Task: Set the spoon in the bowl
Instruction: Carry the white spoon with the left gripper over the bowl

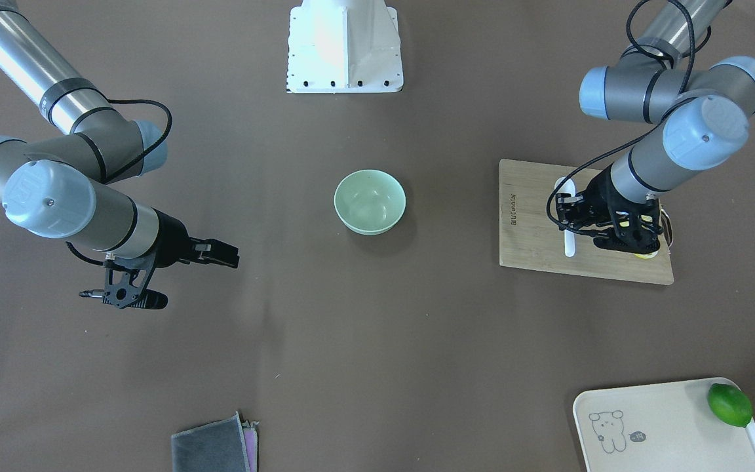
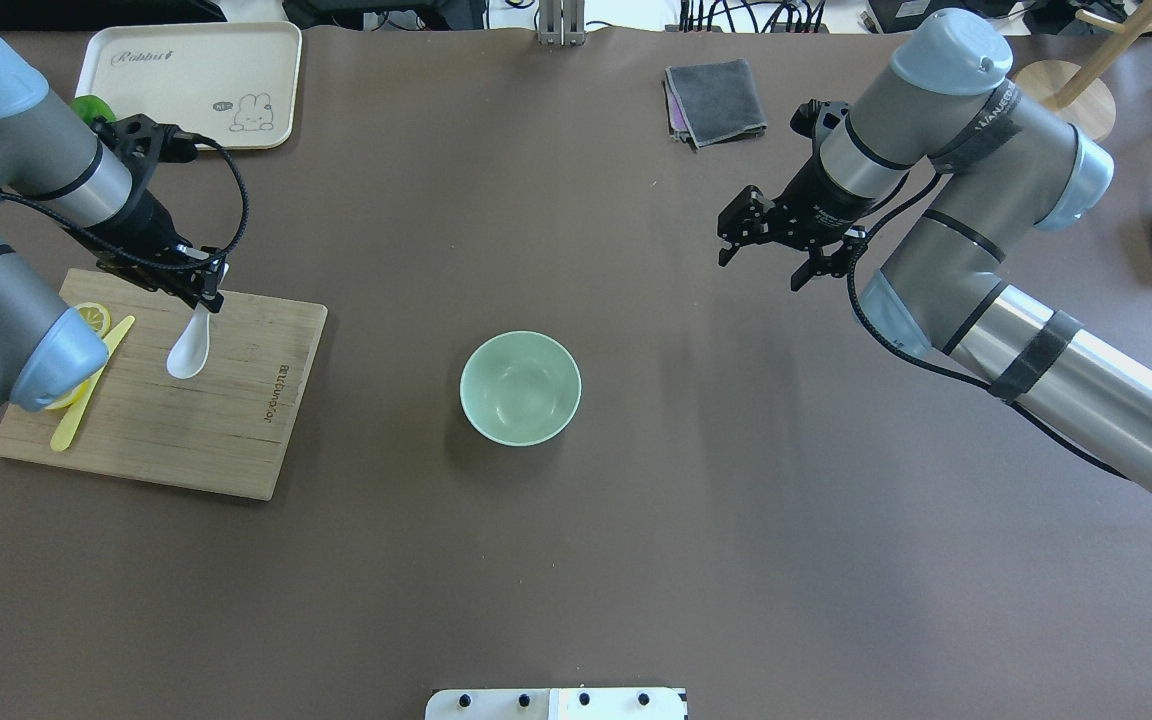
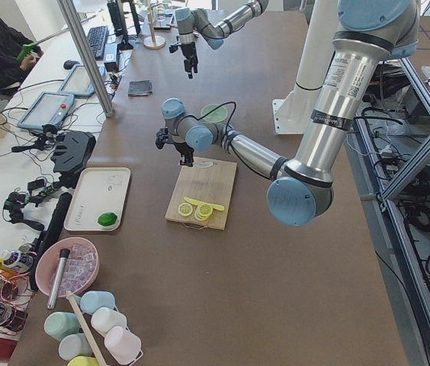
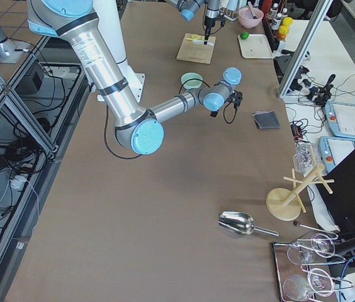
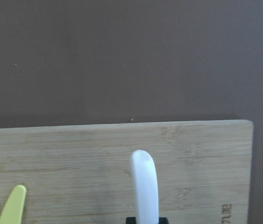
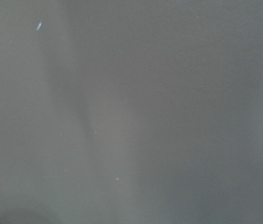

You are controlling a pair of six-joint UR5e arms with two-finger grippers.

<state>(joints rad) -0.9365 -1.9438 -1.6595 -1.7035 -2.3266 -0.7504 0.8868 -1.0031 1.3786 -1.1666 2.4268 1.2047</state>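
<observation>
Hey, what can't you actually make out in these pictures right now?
Part of the spoon's handle, overhead and front: the left hand covers it.
Knife and lemon, front view: hidden under the left arm.
Lime, overhead: mostly behind that arm.
Right wrist view: bare table only.

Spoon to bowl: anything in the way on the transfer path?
Nothing visible. The left gripper holds the spoon by the handle above the cutting board. Only bare table lies between the board and the bowl. The yellow knife lies on the spoon's other side, away from the bowl.
</observation>
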